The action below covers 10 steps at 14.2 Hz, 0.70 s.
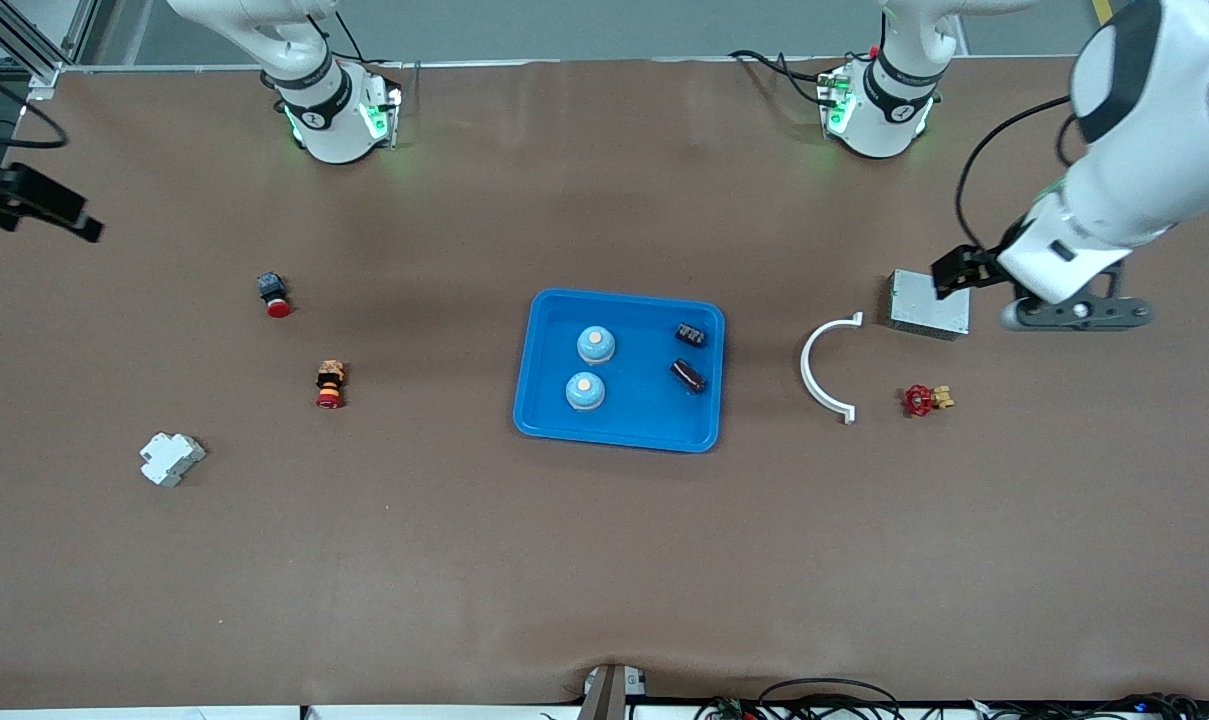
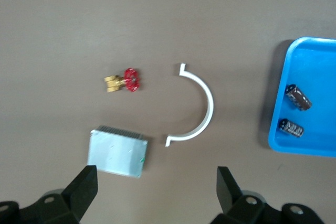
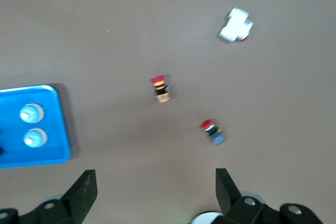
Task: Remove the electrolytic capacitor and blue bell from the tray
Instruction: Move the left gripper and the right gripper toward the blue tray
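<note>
Capacitors (image 1: pixel 688 355) in tray (image 1: pixel 619 438), pincers (image 1: pixel 949 272) apart.

two bells (image 1: pixel 595 344) and two capacitors (image 1: pixel 688 375) in tray (image 1: pixel 619 432)

Blue tray (image 1: pixel 544 400) holds two blue bells (image 1: pixel 595 344) and two capacitors (image 1: pixel 688 375).

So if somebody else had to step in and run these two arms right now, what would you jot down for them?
Left hand: open, holding nothing, up over the grey metal box.
Right hand: open, holding nothing, over the right arm's end of the table.
Blue tray: two blue bells and two dark capacitors lie in it.
Done: nothing taken out yet.
Left: lift one capacitor and one bell out of the tray.
</note>
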Each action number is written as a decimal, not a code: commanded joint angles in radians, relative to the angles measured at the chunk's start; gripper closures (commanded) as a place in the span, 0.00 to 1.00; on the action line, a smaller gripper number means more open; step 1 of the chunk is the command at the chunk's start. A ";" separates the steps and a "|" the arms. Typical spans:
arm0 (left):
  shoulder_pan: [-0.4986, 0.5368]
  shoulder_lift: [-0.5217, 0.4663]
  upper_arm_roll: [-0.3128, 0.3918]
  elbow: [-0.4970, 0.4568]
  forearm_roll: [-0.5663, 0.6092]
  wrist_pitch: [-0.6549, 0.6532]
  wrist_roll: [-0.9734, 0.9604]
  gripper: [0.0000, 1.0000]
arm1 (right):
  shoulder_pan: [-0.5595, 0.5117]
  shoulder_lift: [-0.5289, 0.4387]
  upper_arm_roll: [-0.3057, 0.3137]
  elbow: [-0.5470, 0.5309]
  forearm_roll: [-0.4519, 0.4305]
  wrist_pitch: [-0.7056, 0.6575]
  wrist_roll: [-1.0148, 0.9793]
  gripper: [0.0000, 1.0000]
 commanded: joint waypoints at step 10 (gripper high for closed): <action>-0.037 0.153 -0.291 -0.330 -0.007 0.661 -0.633 0.00 | 0.530 0.077 0.018 -0.330 0.006 0.536 0.883 0.00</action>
